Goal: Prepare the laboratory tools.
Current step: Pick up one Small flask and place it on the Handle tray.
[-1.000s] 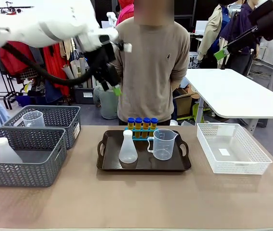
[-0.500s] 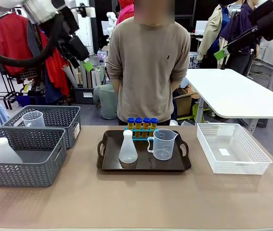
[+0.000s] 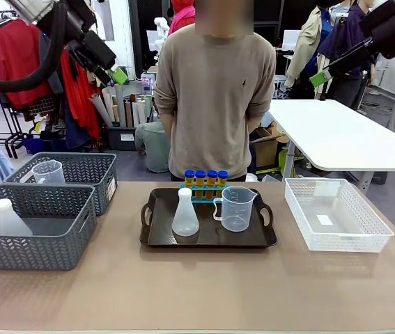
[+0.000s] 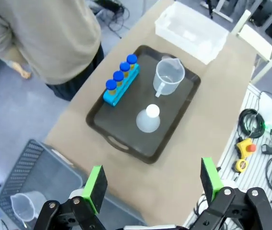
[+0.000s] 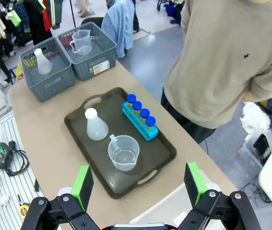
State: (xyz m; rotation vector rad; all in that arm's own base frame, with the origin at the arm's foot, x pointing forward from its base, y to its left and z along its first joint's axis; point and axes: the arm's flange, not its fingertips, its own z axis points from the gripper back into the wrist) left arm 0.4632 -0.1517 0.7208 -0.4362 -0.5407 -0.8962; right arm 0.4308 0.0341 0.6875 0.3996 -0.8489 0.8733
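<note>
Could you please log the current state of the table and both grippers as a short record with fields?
tray: dark brown, centre of table
on tray: conical flask, measuring beaker, blue rack holding four blue-capped tubes
grey baskets: second flask, second beaker
white basket: nothing inside
left gripper: open, raised high
right gripper: open, raised high
person: standing at far side

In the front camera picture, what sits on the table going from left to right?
Grey mesh basket holding a white flask → dark brown handled tray → translucent white conical flask → clear plastic measuring beaker → white mesh basket.
</note>
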